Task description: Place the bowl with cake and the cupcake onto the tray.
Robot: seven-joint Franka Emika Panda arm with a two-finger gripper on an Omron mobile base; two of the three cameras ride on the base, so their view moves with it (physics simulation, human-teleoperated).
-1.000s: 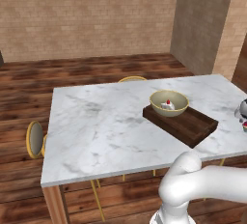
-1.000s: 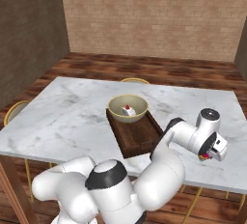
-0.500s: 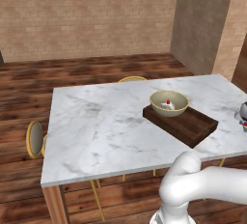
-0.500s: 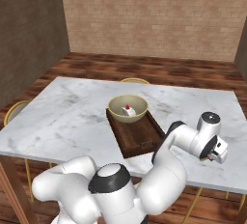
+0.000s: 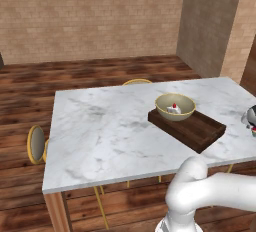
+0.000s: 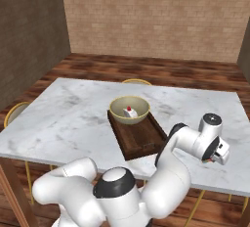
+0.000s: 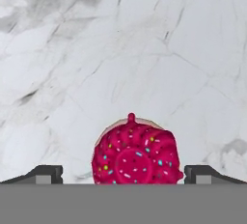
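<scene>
The counter [image 6: 63, 118] is a big marble slab, and the tray [image 6: 141, 140] sits on it near the middle. The bowl [image 6: 129, 108] with its cake slice is already on the tray, at the far end, so that half looks done.

What's left is the cupcake [image 7: 136, 153]. In the hand view it sits on the marble right between the two fingertips [image 7: 46, 174], pink sprinkled top facing the camera. The pincer [image 7: 123, 175] is spread wide, one tip on either side, and I can't tell if either is touching it. In the right base view the hand hangs low over the counter's right side, well apart from the tray.

What could go wrong, as I see it: the cupcake is tiny and round, so if the tips close off-center it could squirt out sideways or tip over. Closing too high on the soft-looking top rather than the wrapper could let it slip during the lift. And carrying it back, the rim of the tray is something to clip.
</scene>
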